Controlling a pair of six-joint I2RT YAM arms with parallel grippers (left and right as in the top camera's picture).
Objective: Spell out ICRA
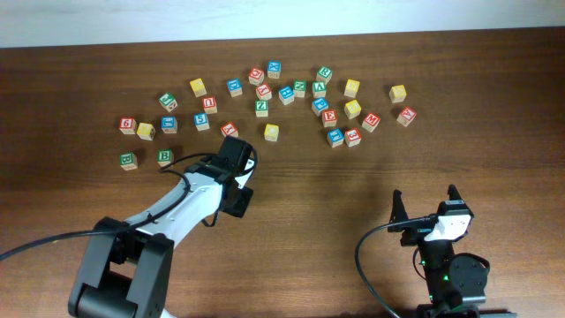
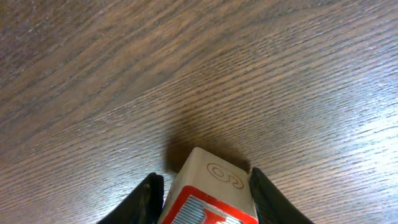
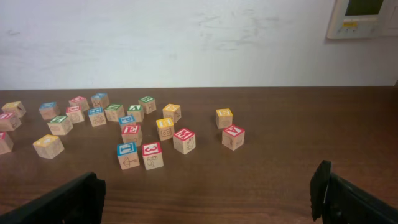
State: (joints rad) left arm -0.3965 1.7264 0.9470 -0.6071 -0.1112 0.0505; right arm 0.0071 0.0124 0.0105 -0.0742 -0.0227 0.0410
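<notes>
Many wooden letter blocks lie scattered in a band across the far half of the table [image 1: 291,203], from a red one [image 1: 128,124] at the left to a red one [image 1: 406,116] at the right. My left gripper [image 1: 237,181] points down near the table's middle-left. It is shut on a red-framed block [image 2: 211,186], held just above the wood; its letter is cut off by the frame edge. My right gripper [image 1: 425,203] is open and empty near the front right, and its fingers frame bare wood in the right wrist view [image 3: 202,205].
The nearest blocks to my right gripper are a blue-topped one [image 3: 127,155] and a red-topped one [image 3: 152,155]. Two green blocks [image 1: 129,160] [image 1: 165,157] sit left of my left arm. A white wall [image 3: 186,37] stands behind the table.
</notes>
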